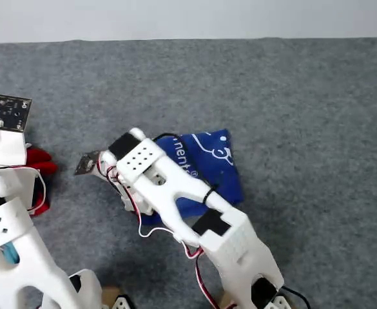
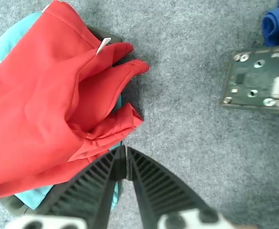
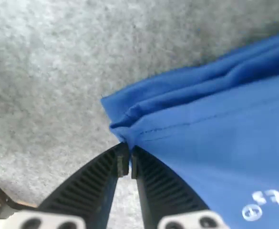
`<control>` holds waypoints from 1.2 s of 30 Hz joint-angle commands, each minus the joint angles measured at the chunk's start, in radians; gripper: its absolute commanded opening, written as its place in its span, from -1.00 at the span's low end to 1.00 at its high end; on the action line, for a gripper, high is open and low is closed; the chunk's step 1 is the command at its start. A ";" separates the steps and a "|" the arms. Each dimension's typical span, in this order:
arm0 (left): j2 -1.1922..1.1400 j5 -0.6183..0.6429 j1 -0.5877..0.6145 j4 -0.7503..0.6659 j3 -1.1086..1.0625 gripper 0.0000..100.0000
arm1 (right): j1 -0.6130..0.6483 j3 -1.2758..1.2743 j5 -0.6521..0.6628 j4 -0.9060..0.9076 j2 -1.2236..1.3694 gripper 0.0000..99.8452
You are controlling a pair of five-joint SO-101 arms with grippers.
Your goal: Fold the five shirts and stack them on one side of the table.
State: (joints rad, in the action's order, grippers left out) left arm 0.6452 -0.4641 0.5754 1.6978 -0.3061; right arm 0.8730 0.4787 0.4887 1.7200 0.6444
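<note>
at the corner of the blue shirt [image 3: 215,143] our right gripper [image 3: 125,153] pinches just a sliver of hem; we judge a pull could slip it free.

There were at least four shirts, one red shirt [image 2: 48,95], one teal shirt [image 2: 3,47], one dark grey-green shirt and one blue shirt [image 1: 217,164], and two arms [image 1: 175,187] [image 1: 17,257].
</note>
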 commanded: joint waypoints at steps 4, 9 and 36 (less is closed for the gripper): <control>0.014 -0.003 0.005 -0.015 0.002 -0.99 | -0.002 0.014 -0.017 -0.038 0.033 -0.86; 0.012 -0.003 0.005 -0.017 0.002 -0.99 | -0.041 0.106 -0.071 0.073 0.012 -0.56; 0.018 -0.003 0.005 -0.015 -0.119 -0.99 | -0.446 0.135 -0.390 0.024 -0.090 -0.64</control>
State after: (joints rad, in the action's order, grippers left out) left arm 0.6452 -0.4641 0.5754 1.6978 -0.4258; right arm 0.4373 0.5585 0.1726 1.7461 0.5524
